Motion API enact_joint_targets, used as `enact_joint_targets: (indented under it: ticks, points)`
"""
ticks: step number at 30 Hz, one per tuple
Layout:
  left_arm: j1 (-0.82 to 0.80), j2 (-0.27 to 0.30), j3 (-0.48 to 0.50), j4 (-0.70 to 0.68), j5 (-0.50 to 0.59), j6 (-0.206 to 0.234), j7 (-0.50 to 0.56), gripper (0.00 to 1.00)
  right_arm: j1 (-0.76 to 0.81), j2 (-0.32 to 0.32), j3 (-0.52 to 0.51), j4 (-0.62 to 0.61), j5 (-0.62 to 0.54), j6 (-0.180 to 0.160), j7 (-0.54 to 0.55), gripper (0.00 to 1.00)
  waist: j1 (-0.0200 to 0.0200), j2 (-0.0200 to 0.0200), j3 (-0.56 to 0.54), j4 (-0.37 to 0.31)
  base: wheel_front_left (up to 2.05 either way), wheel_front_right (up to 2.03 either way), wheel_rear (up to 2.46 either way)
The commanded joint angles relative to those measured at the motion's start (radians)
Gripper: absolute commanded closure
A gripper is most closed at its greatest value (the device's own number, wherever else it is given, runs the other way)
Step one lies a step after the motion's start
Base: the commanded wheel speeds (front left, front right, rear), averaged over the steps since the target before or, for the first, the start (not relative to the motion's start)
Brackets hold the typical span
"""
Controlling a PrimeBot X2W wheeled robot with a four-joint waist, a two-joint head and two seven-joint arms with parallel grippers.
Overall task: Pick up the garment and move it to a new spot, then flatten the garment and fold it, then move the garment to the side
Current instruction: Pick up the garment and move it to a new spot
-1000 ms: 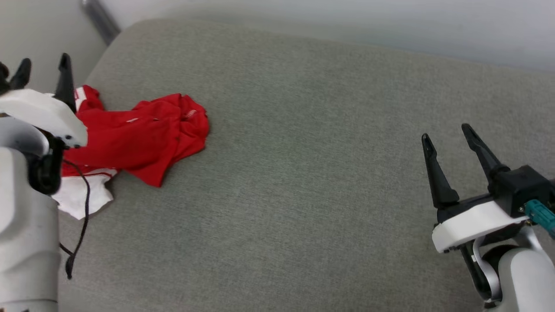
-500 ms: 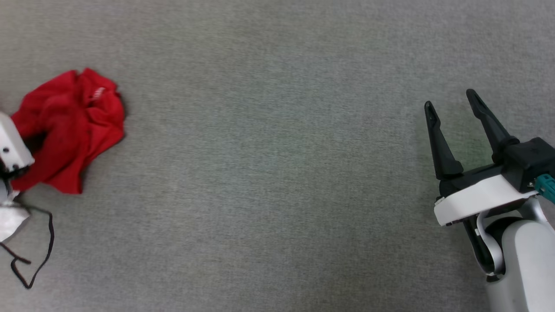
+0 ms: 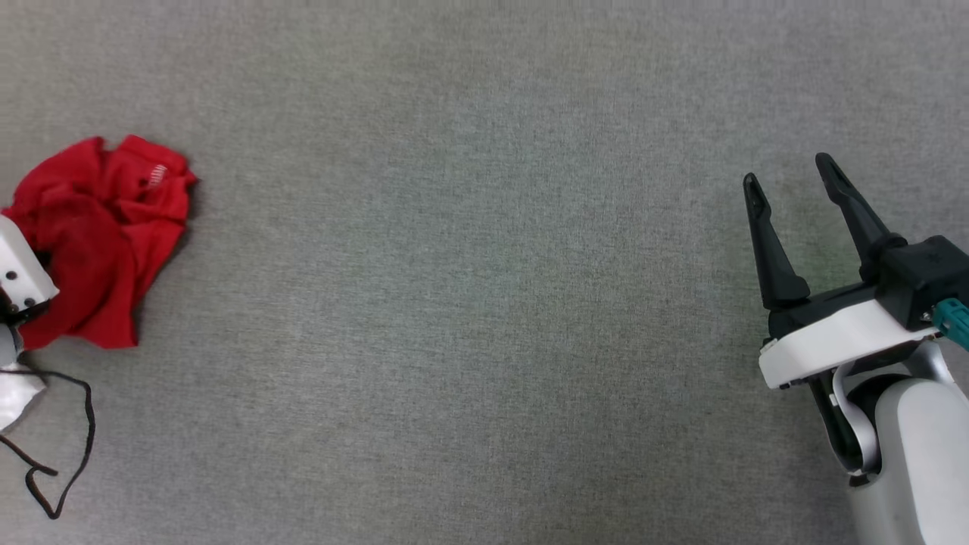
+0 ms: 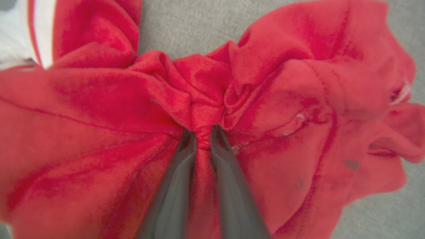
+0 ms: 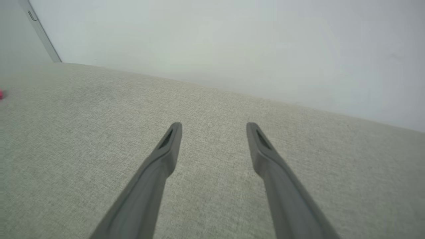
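The garment (image 3: 98,235) is a crumpled red jersey lying at the far left of the grey cushion in the head view. In the left wrist view the garment (image 4: 285,99) spreads across the frame, with a white sleeve with red stripes (image 4: 20,36) at the upper left. My left gripper (image 4: 203,131) is shut on a pinched fold of red cloth at the middle of the bunch. My right gripper (image 3: 787,178) stands open at the right, far from the garment, with nothing between its fingers; the right wrist view has it (image 5: 214,131) over bare cushion.
The grey fabric cushion (image 3: 469,303) stretches wide between the two arms. A black cable (image 3: 60,454) loops at the lower left by my left arm's white housing (image 3: 19,272). A pale wall (image 5: 232,43) rises behind the cushion's far edge.
The head camera tilted down, so the wall left the picture. My left gripper went from open to shut on the red cloth, which bunched tighter. The right gripper stayed open.
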Motion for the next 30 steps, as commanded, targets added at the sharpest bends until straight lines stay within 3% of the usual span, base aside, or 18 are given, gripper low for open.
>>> enact_joint_targets:
  ticks: [1, 10, 16, 21, 30]
  points:
    - [0.0, 0.005, -0.006, -0.012, 0.01, 0.001, -0.025, 1.0, 0.006, 0.004, -0.004, 0.004, -0.004, -0.001, -0.006, 0.0, -0.0001, -0.0001, -0.031, 0.008, 0.0, 0.0, 0.0]
    - [-0.056, 0.025, -0.055, -0.093, 0.115, 0.016, -0.285, 1.0, 0.077, 0.038, -0.038, 0.026, -0.009, -0.001, -0.01, 0.0, -0.0001, -0.0001, -0.2, 0.023, 0.0, 0.0, 0.0]
    - [-0.099, -0.01, -0.091, -0.136, 0.16, 0.015, -0.473, 1.0, 0.129, 0.06, -0.065, 0.015, -0.017, -0.001, 0.004, 0.0, -0.0001, -0.0001, -0.287, 0.006, 0.0, 0.0, 0.0]
    - [-0.114, -0.083, -0.125, -0.164, 0.166, 0.013, -0.607, 1.0, 0.165, 0.077, -0.082, 0.001, -0.02, -0.001, 0.018, 0.0, -0.0001, -0.0001, -0.336, -0.029, 0.0, 0.0, 0.0]
    - [-0.055, -0.296, -0.237, -0.241, 0.144, -0.024, -0.749, 1.0, 0.21, 0.093, -0.092, -0.027, -0.015, -0.001, 0.043, 0.0, -0.0001, -0.0001, -0.366, -0.132, 0.0, 0.0, 0.0]
